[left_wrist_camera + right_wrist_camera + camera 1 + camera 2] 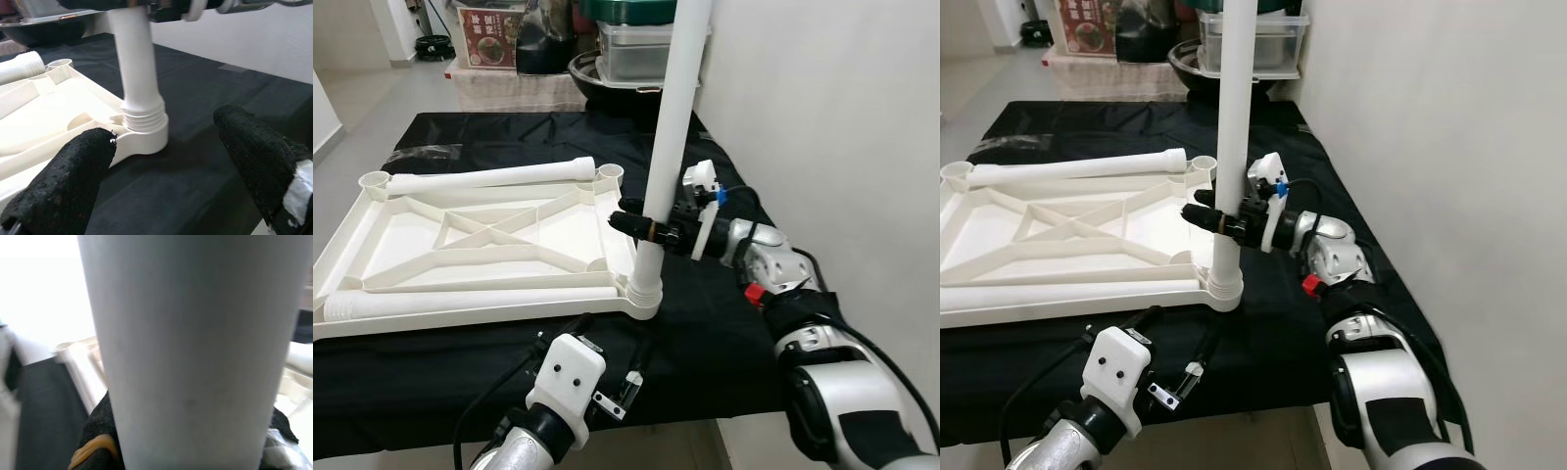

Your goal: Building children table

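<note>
Clamping the upright table leg (668, 147) low on its shaft: right gripper (641, 225), black fingers closed around the white tube just above the threaded collar. Directly below the grip, leg foot seated in the near corner socket (644, 299) of the upturned tabletop (460, 245), standing roughly vertical. Beyond that corner, on the same tray-like underside, two further legs lying flat: far leg (489, 177) along the far edge, near leg (460, 302) along the near edge. Far corner sockets unfilled. Whole assembly resting on a black-draped table (724, 323).

Nearer the robot, left gripper (161, 161) hovering just short of the seated corner, fingers spread wide, holding nothing.

Judged handling: hollow moulded plastic, light and stiff, smooth enough to slip under twisting; tall leg top-heavy until threaded home. Best hold low near the collar, with the tabletop corner steadied against rotation.
</note>
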Motion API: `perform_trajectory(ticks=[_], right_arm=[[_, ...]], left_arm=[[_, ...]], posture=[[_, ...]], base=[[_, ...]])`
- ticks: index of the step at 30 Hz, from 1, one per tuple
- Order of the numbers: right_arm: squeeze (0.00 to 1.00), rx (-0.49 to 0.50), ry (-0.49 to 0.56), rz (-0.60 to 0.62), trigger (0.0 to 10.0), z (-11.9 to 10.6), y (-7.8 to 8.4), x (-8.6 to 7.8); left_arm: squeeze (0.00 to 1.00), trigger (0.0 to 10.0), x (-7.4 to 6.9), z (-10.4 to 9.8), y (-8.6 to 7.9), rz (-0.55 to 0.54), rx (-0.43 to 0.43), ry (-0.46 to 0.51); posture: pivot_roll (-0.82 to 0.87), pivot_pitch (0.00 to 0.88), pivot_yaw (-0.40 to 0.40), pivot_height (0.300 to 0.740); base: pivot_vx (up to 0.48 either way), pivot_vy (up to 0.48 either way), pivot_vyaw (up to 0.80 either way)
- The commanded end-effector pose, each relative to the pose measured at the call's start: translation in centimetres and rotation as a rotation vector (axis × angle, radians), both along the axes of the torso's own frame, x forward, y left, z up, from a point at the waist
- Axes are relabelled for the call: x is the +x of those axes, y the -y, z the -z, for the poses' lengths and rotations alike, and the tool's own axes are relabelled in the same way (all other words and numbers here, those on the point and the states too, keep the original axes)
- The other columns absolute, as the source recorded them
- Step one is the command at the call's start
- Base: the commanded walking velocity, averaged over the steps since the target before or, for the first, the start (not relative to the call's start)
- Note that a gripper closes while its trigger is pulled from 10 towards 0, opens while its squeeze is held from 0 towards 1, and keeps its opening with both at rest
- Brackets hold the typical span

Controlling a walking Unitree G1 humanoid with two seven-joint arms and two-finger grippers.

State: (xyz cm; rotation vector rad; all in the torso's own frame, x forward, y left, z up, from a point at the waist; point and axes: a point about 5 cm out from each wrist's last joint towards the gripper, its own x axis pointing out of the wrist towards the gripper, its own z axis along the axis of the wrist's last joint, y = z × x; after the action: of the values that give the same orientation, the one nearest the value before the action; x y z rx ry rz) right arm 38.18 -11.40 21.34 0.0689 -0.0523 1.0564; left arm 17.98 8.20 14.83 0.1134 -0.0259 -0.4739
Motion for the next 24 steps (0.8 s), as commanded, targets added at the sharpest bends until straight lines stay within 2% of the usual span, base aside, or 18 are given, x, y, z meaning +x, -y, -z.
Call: perform_trajectory(ticks=[1,3,4,5,6,7,8,9,10,12,13,15,19,20,21,22,24], right_arm=[[0.0,0.046,-0.043,0.059,0.0,0.2,0.2,0.4],[0.0,0.048,-0.048,0.076,0.0,0.3,0.3,0.5],[0.0,0.05,-0.039,0.282,0.0,0.6,1.1,1.1],[0.0,0.071,-0.06,0.57,0.0,1.3,2.7,1.5],[0.0,0.079,-0.083,0.808,0.0,2.0,4.2,1.5],[0.0,0.079,-0.083,0.808,0.0,2.0,4.2,1.5],[0.0,0.06,-0.079,0.988,0.0,2.6,5.5,1.1],[0.0,0.052,-0.083,1.103,0.0,3.2,6.3,0.5],[0.0,0.052,-0.083,1.103,0.0,3.2,6.3,0.5],[0.0,0.05,-0.115,1.29,0.0,4.2,6.7,-1.0],[0.0,0.05,-0.115,1.29,0.0,4.2,6.7,-1.0],[0.0,0.049,-0.146,1.379,0.0,4.7,6.3,-2.0],[0.0,0.052,-0.172,1.403,0.0,4.8,5.1,-2.2],[0.0,0.101,-0.167,1.361,10.0,4.3,4.1,-2.0],[0.0,0.101,-0.167,1.361,10.0,4.3,4.1,-2.0],[1.0,0.186,-0.068,1.258,10.0,2.5,2.8,-1.4],[1.0,0.212,-0.041,1.222,10.0,2.0,2.5,-1.2]], left_arm=[[0.0,10.0,-0.1,0.5,0.1,-0.001,0.009,-0.015],[0.0,10.0,-0.1,0.5,0.1,-0.001,0.009,-0.015],[0.0,10.0,-0.1,0.5,0.1,0.0,0.011,-0.015],[0.0,10.0,0.0,0.5,0.0,0.001,0.012,-0.016],[0.0,10.0,0.0,0.6,0.0,0.003,0.013,-0.016],[0.0,10.0,0.0,0.6,0.0,0.003,0.013,-0.016],[0.0,10.0,0.0,0.6,0.0,0.006,0.014,-0.017],[0.0,10.0,0.0,0.6,0.1,0.01,0.015,-0.017],[0.0,10.0,0.0,0.6,0.1,0.01,0.015,-0.017],[0.0,10.0,0.1,0.7,0.1,0.014,0.017,-0.016],[0.0,10.0,0.1,0.7,0.1,0.014,0.017,-0.016],[0.0,10.0,0.1,0.7,0.2,0.016,0.017,-0.016],[0.0,10.0,0.1,0.7,0.2,0.017,0.019,-0.015],[0.0,10.0,0.1,0.7,0.2,0.016,0.019,-0.016],[0.0,10.0,0.1,0.7,0.2,0.016,0.019,-0.016],[0.0,10.0,0.1,0.7,0.1,0.013,0.019,-0.017],[0.0,10.0,0.1,0.7,0.2,0.013,0.018,-0.017]], posture=[[0.16,0.03,-0.077,0.74],[0.16,0.03,-0.077,0.74],[0.16,0.022,-0.073,0.74],[0.15,0.022,-0.068,0.74],[0.15,0.022,-0.068,0.74],[0.15,0.022,-0.068,0.74],[0.15,0.022,-0.068,0.74],[0.15,0.022,-0.068,0.74],[0.15,0.022,-0.068,0.74],[0.14,0.024,-0.062,0.74],[0.14,0.024,-0.062,0.74],[0.15,0.028,-0.064,0.74],[0.15,0.029,-0.062,0.74],[0.15,0.032,-0.068,0.74],[0.15,0.032,-0.068,0.74],[0.14,0.034,-0.065,0.74],[0.14,0.036,-0.067,0.74]], base=[[0.0,0.0,0.0],[0.0,0.0,0.0],[0.0,0.0,0.0],[0.0,0.0,0.0],[0.0,0.0,0.0],[0.0,0.0,0.0],[0.0,0.0,0.0],[0.0,0.0,0.0],[0.0,0.0,0.0],[0.0,0.0,0.0],[0.0,0.0,0.0],[0.0,0.0,0.0],[0.0,0.0,0.0],[0.0,0.0,0.0],[0.0,0.0,0.0],[0.0,0.0,0.0],[0.0,0.0,0.0]])
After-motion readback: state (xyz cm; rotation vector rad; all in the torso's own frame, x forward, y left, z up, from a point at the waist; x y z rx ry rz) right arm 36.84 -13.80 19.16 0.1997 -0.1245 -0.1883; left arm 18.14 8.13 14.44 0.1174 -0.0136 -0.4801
